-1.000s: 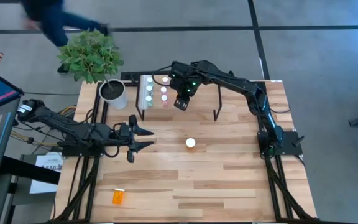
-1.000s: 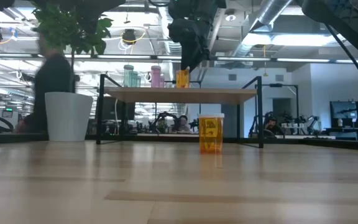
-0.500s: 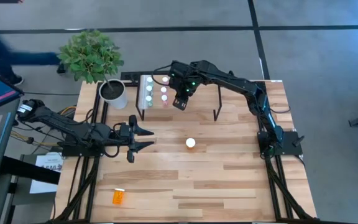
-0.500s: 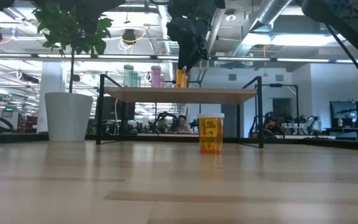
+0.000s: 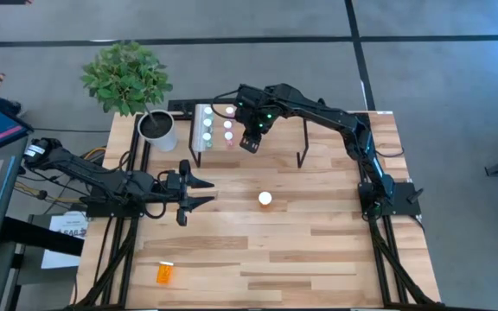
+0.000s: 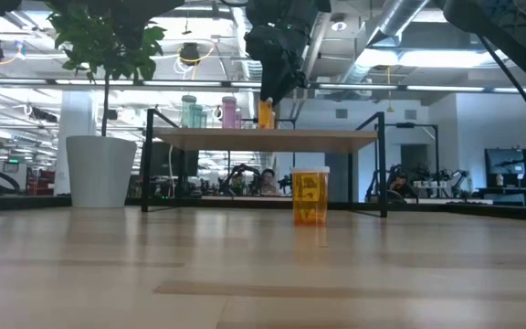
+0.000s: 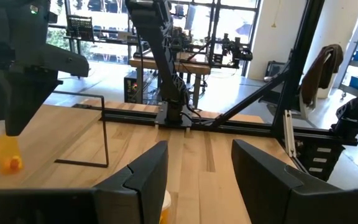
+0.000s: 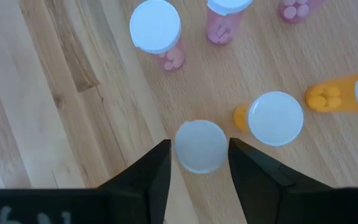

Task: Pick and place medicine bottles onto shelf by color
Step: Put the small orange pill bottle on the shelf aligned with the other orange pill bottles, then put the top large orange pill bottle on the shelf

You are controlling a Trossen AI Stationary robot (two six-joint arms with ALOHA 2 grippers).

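Bottles lie scattered from near to far: an orange one [image 5: 164, 273] on its side at the table's near edge, then a capped orange bottle [image 6: 310, 196] upright mid-table. The left gripper [image 5: 202, 192] waits nearby, fingers partly open. Farther off, the right gripper [image 8: 199, 158] straddles a white-capped bottle [image 8: 199, 145] on the shelf [image 6: 268, 139], close beside pink bottles [image 8: 158, 32] and orange ones [image 8: 272, 118], with a potted plant [image 5: 128, 82] beyond.

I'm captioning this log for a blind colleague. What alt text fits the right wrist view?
Looking down past the right gripper, whose two dark fingers flank the white cap of a bottle standing on the light-wood shelf. Beyond stand two more orange bottles and three pink bottles, all white-capped.
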